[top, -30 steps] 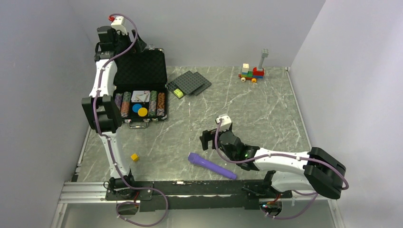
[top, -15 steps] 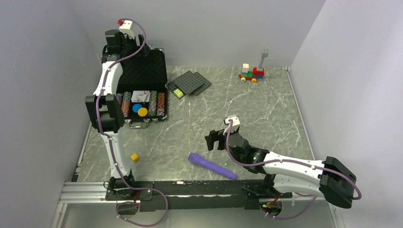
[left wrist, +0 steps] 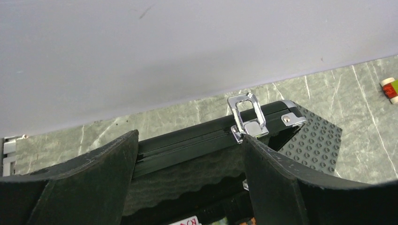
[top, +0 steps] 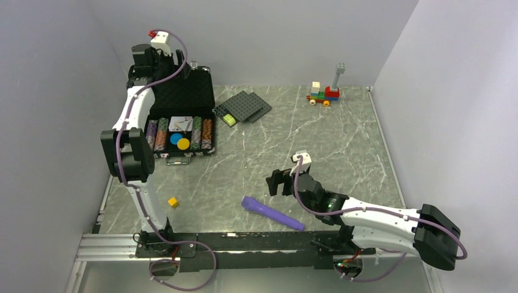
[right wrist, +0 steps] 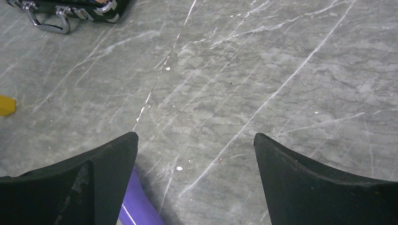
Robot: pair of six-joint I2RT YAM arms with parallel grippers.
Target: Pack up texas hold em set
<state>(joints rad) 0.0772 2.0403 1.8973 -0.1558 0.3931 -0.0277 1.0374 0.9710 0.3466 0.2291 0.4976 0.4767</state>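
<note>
Item, nearest: right gripper, fingers spread wide over bare marbled table, nothing between them. Purple cylinder lies just beside it; the wrist view cuts off all but one end. Small yellow cube stands apart to the left, half out of the wrist frame.

Item, middle left: black case, open, lid upright, base flat on the table with its handle toward the arms. Inside: striped chip stacks in rows, playing cards, a blue disc and a yellow disc touching it (any smaller piece is too fine to make out). The left arm hides the case's left side.

Item, at the lid's top edge: left gripper, fingers apart, the edge running across the gap; contact cannot be told. Silver latch sits just by the right finger.

Item, far: dark studded plates, partly hidden behind the lid in the wrist view; a brick toy near the back wall
</note>
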